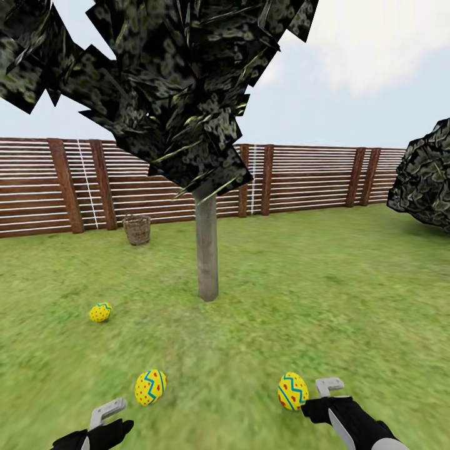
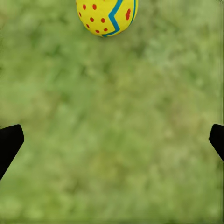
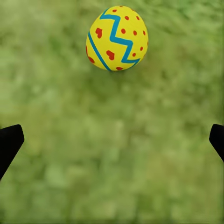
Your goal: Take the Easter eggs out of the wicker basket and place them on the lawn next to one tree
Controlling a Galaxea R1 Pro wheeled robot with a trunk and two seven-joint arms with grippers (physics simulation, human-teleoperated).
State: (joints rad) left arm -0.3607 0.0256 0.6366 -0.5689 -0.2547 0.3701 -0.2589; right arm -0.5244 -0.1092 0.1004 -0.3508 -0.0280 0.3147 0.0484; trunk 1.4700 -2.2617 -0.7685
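Three Easter eggs (image 1: 150,387) lie on the lawn (image 1: 325,300), long axes tilted.

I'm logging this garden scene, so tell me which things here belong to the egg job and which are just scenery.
Job:
three Easter eggs lying on the lawn
tree
wicker basket
left gripper, right gripper

Scenery:
wooden fence
dark bush

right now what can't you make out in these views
- Wicker basket, head view: too far and small to see its inside.
- Left pincer and right pincer, head view: the bottom edge cuts off the arms.
- Egg, left wrist view: its top is cut by the frame edge.
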